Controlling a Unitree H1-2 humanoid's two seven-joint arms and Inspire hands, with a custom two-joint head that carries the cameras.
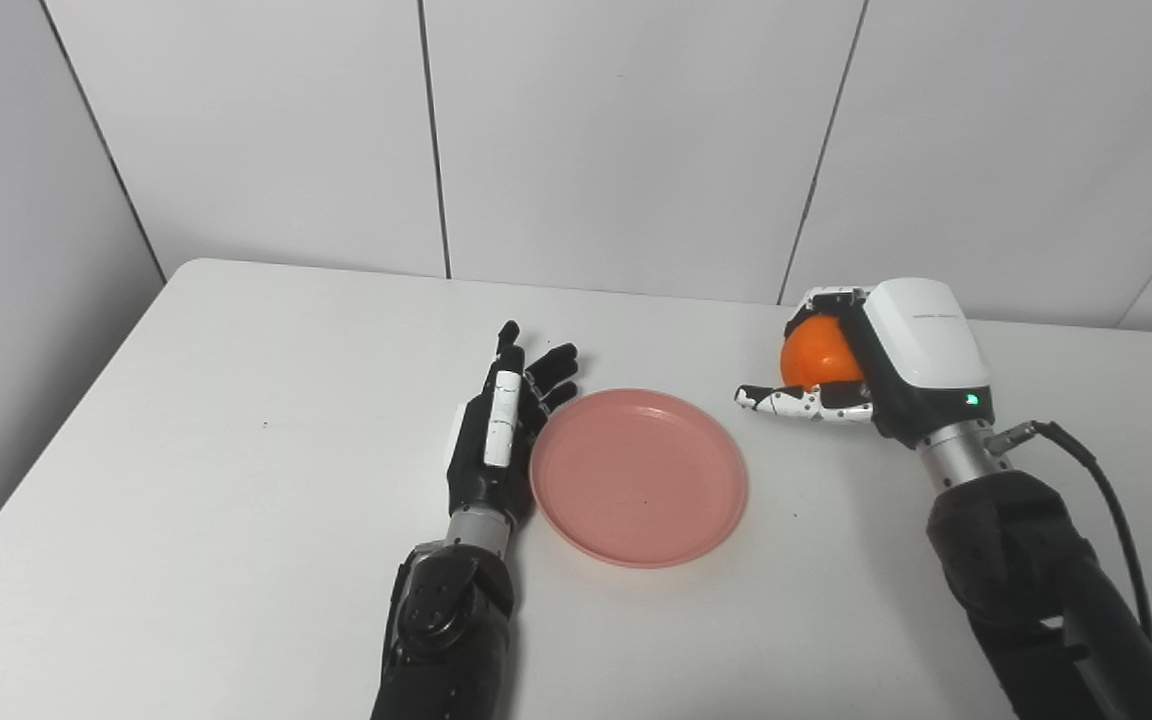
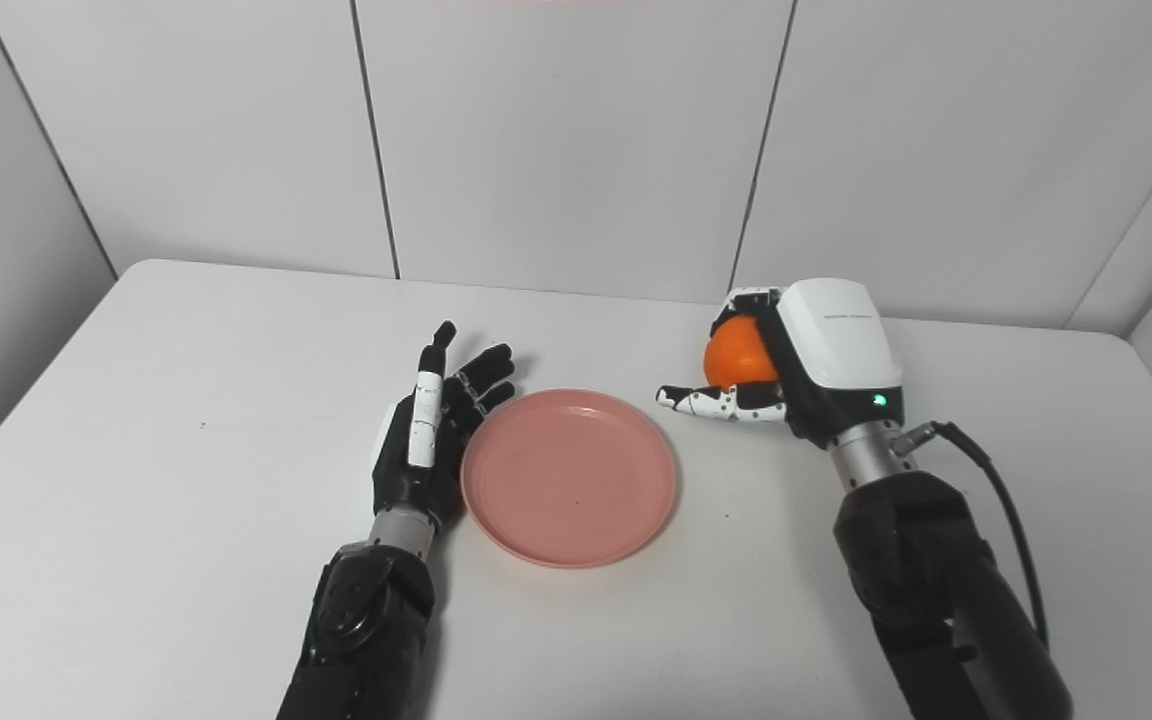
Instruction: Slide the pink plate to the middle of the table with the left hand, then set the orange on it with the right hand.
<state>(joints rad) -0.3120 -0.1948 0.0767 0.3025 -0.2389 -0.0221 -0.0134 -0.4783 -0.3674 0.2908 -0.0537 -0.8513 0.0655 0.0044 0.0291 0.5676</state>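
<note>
Arms enter from the bottom edge; right hand (image 1: 886,365), centre right, is curled around the orange (image 1: 816,355); left hand (image 1: 501,430) lies with fingers spread, empty, beside the pink plate (image 1: 638,478). Plate sits mid-frame on the white table (image 1: 236,480); grey panelled wall (image 1: 626,130) fills the top.

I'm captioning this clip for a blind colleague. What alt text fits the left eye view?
A right robot hand grips an orange just right of an empty pink plate near the middle of a white table. The left robot hand rests open beside the plate's left rim, fingers spread. Plain white wall panels stand behind.
</note>
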